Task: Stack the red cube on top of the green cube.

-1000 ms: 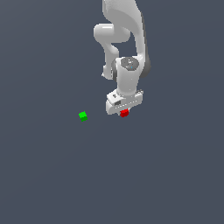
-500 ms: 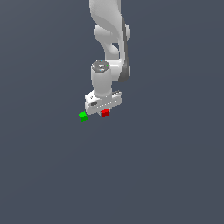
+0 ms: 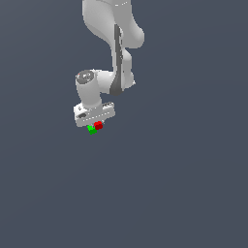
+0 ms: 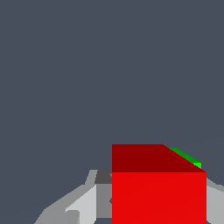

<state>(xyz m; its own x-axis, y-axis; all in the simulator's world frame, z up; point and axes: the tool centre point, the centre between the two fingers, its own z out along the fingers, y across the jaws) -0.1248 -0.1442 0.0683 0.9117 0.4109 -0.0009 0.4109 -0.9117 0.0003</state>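
The gripper (image 3: pixel 97 124), closed on the red cube (image 3: pixel 99 125), has swung left across the scene; red now sits almost over the green cube (image 3: pixel 91 130); release seems close.

The white arm reaches down from twelve o'clock, its gripper (image 3: pixel 97 125) closed on the red cube (image 3: pixel 99 125). The green cube (image 3: pixel 91 130) sits just at the red one's seven o'clock (partly covered by it), on the plain grey desk (image 3: pixel 184 184).

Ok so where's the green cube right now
In the exterior view, the green cube sits just under the gripper, peeking out to the exterior view's left of the red cube.
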